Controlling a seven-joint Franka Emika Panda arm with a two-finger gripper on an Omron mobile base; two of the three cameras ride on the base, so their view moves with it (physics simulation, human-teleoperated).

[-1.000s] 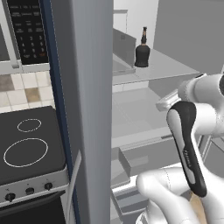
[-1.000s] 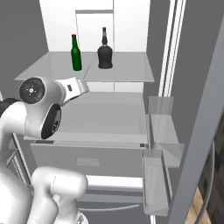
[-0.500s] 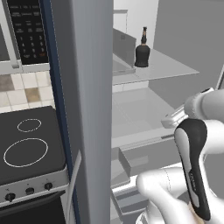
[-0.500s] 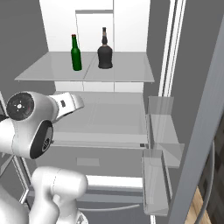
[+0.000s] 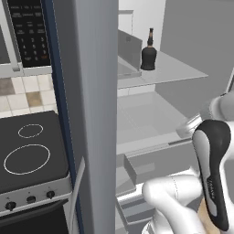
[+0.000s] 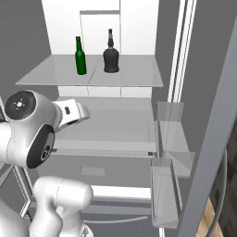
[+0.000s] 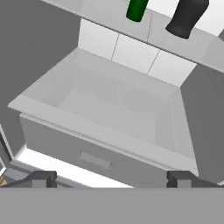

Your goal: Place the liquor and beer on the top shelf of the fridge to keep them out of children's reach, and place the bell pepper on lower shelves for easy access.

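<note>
The green beer (image 6: 81, 56) and the squat black liquor (image 6: 110, 54) stand upright side by side on the top shelf (image 6: 134, 76) of the fridge (image 6: 139, 28). The liquor (image 5: 148, 52) also stands out against the white back wall in the left base view. My gripper (image 7: 111, 179) is open with nothing between its fingertips (image 7: 43, 178). It hangs in front of a lower shelf (image 7: 113, 105), well below the beer (image 7: 137, 9) and the liquor (image 7: 188, 17). The bell pepper is out of view.
A drawer front (image 7: 92, 157) sits beneath the lower shelf. Door bins (image 6: 171, 134) line the open door on the right. The fridge's open grey door stands between the shelves and a stove (image 5: 27, 155) with a microwave (image 5: 27, 32) above it.
My arm has drawn back and down, away from the top shelf. The two bottles have stayed in place and the gripper has stayed open.
</note>
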